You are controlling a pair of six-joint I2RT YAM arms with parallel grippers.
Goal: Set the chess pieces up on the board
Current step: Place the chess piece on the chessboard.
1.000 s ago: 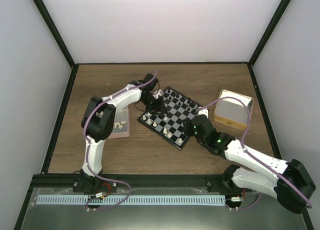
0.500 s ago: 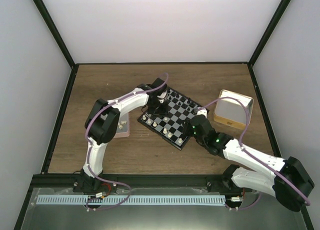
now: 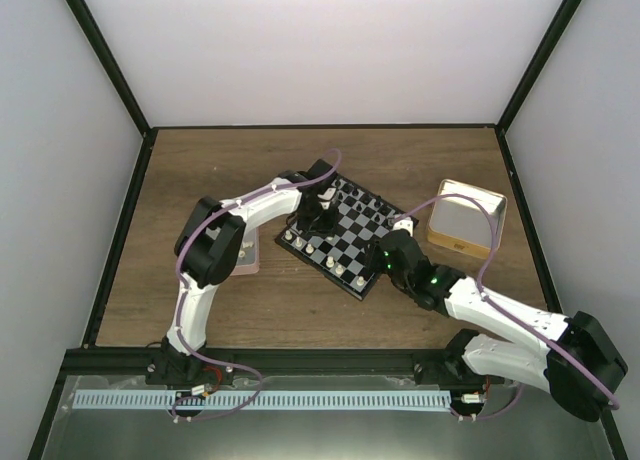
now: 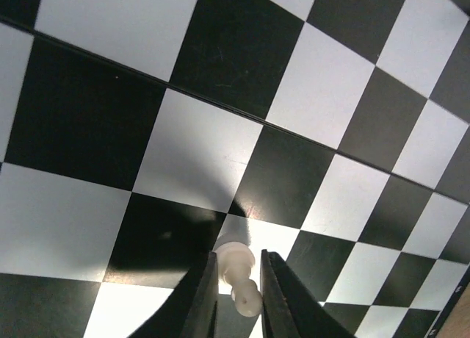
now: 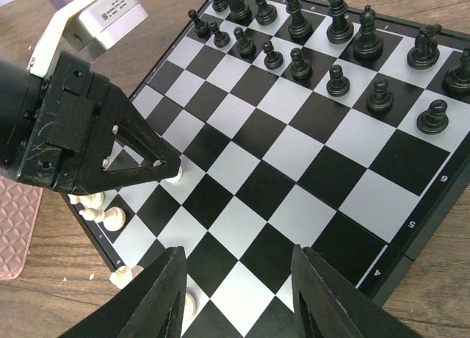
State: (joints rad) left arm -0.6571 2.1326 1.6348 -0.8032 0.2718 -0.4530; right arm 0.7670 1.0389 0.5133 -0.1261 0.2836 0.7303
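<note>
Nearest, the right gripper point(image 5: 239, 279) hovers over the board's point(image 5: 294, 198) near edge with its claw spread and empty, probably waiting its turn. Beyond it, at about 10 o'clock, the left gripper point(image 4: 239, 279) pinches a cream pawn point(image 4: 236, 264) upright just above a square, base down, likely so it lands standing. Other cream pieces point(image 5: 110, 219) line the edge at 8 o'clock. The black pieces point(image 5: 367, 40) fill the far rows at 12 to 1 o'clock.
</note>
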